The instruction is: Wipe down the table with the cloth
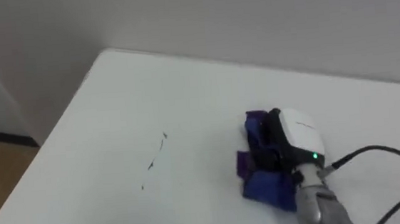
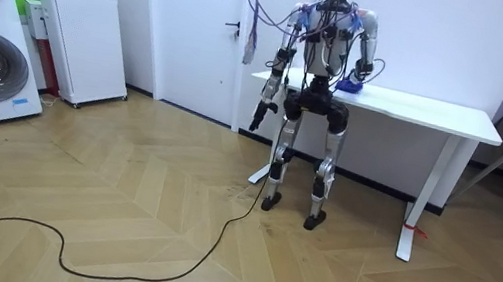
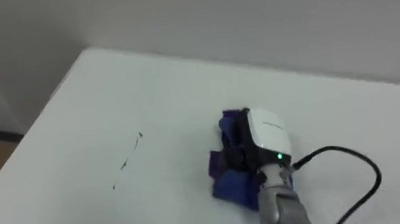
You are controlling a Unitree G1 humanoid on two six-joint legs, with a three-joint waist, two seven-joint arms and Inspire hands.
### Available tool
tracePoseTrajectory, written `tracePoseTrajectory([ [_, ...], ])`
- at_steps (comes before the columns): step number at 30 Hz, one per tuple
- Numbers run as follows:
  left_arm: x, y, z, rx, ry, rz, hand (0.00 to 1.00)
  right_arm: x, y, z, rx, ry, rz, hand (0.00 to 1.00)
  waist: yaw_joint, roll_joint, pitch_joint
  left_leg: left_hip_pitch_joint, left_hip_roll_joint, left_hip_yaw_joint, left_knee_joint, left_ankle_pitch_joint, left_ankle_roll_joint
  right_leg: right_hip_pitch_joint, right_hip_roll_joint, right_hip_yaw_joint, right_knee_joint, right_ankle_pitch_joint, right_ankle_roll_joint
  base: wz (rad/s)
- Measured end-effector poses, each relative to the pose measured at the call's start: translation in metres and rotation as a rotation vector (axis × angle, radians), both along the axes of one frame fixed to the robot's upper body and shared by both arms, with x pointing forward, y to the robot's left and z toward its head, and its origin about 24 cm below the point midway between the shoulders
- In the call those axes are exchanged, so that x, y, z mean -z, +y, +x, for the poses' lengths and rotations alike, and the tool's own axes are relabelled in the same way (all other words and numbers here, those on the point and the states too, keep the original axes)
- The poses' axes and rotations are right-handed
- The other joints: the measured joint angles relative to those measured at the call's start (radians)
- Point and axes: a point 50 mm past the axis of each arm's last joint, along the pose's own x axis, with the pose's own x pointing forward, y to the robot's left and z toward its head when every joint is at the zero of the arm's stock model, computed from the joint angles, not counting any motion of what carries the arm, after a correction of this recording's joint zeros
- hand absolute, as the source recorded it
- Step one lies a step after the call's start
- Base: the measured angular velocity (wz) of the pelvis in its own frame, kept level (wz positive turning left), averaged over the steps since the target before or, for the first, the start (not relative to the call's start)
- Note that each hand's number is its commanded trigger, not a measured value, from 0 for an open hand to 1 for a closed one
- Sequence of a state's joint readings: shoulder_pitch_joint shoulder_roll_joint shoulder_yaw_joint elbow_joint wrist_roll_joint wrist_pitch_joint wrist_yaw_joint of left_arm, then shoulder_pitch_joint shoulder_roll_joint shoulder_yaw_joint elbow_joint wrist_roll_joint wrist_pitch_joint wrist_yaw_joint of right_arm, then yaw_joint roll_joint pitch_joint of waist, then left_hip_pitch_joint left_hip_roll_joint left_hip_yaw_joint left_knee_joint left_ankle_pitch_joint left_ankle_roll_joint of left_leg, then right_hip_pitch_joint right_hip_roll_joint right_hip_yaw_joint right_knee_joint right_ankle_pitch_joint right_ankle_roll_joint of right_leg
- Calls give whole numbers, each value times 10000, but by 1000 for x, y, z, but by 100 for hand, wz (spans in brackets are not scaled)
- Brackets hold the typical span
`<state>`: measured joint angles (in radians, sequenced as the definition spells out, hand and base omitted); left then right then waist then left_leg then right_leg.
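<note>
Blue cloth lies bunched on the white table, pinned under the robot's right hand. Its fingers sink into the folds, so I cannot tell whether they grip or just press. Thin dark marks to the cloth's left look like the target, and the left hand hangs at its side.
</note>
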<state>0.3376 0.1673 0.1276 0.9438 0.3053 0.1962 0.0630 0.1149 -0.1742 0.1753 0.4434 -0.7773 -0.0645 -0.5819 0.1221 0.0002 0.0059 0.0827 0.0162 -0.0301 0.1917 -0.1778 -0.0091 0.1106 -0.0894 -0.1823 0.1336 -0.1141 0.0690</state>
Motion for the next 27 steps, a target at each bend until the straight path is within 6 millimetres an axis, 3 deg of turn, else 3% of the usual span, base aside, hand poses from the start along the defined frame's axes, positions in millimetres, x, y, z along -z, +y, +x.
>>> tracePoseTrajectory([
  [1, -3, 8, -1, -43, 16, 306, 0, 4, -25, -24, 898, -92, -350, 100, -96, 13, -16, 69, -26, 4, -6, -22, -23, 92, -42, -6, 34, -172, 132, 8],
  [2, -5, 14, -6, -162, 102, 553, 0, 5, -52, -50, 1809, -143, -932, 100, -124, 90, -100, 136, -50, 27, -7, -55, -20, 169, -72, 11, 36, -187, 137, 3],
  [3, -6, 16, -10, -246, 153, 641, 0, 5, -64, -63, 2284, -158, -1243, 100, -173, 41, -127, 145, -66, 32, -3, -66, 0, 183, -88, 20, 39, -190, 142, 0],
  [4, -8, 20, -14, -336, 184, 748, 0, 5, -85, -85, 3087, -127, -1654, 100, -363, 48, -233, 143, -105, 28, 34, -75, 16, 202, -124, 20, 47, -184, 158, 0],
  [5, -9, 21, -20, -371, 292, 783, 0, 5, -101, -101, 3765, -89, -1893, 100, -518, 28, -284, 130, -133, 30, 98, -87, 37, 204, -159, 33, 78, -188, 174, 0],
  [8, -10, 23, -16, -145, 5, 838, 0, 6, -128, -122, 4922, 402, -2149, 100, -635, -122, -347, 34, -175, 27, 282, -77, 66, 137, -241, 3, 235, -243, 148, 3],
  [12, -6, 14, -6, 440, -140, 567, 0, 12, -128, -119, 5338, 755, -2098, 100, -539, -241, -335, 118, -225, 18, 435, -148, 148, 303, -289, -78, 223, -189, 181, -2],
  [15, -1, 2, 9, 957, -216, 185, 0, 15, -114, -92, 5599, 815, -1808, 100, -145, -170, -268, 52, -93, 335, 944, -447, 136, 106, -328, -94, 571, -187, 178, -48],
  [16, 2, -3, 19, 1241, -204, 107, 0, 14, -104, -75, 5383, 848, -1553, 100, 186, -91, -218, -86, 59, 619, 1280, -624, 132, -150, -347, -136, 866, -155, 151, -97],
  [18, 5, -8, 31, 1302, -313, 45, 0, 11, -69, -34, 4043, 705, -986, 100, 761, -48, -141, -345, 105, 892, 1660, -850, 163, -799, -511, -324, 1550, -126, 130, -117],
  [19, 6, -9, 37, 1243, -329, 43, 0, 5, -33, -3, 2638, 461, -553, 100, 1102, 6, -25, -535, 136, 964, 1909, -979, 179, -1145, -659, -658, 1848, -79, 49, -103],
  [20, 7, -10, 44, 1092, -466, -10, 0, -4, 5, 24, 1047, 222, -324, 100, 1363, 64, 21, -801, 166, 944, 2133, -1099, 243, -1412, -881, -1254, 2053, -14, -2, -81],
  [21, 7, -11, 48, 1056, -545, -40, 0, -9, 24, 35, 357, 95, -212, 100, 1500, 117, 67, -919, 205, 922, 2236, -1125, 236, -1485, -995, -1551, 2161, 16, -26, -34],
  [23, 6, -15, 68, 1201, -1017, -164, 0, -33, 82, 68, -2038, -451, 159, 100, 1968, 300, 253, -1441, 221, 820, 2539, -1160, 246, -1768, -1394, -2414, 2397, 30, -21, 23],
  [25, 4, -14, 73, 1251, -1290, -191, 0, -47, 98, 81, -3032, -783, 189, 100, 2255, 400, 263, -1710, 283, 851, 2544, -1100, 248, -1994, -1572, -2505, 2530, -31, 25, 70],
  [27, 3, -8, 63, 1043, -1086, -157, 0, -51, 97, 89, -3064, -808, 291, 100, 2324, 383, 234, -1831, 285, 880, 2452, -952, 263, -2010, -1706, -2367, 2472, -59, 143, 72],
])
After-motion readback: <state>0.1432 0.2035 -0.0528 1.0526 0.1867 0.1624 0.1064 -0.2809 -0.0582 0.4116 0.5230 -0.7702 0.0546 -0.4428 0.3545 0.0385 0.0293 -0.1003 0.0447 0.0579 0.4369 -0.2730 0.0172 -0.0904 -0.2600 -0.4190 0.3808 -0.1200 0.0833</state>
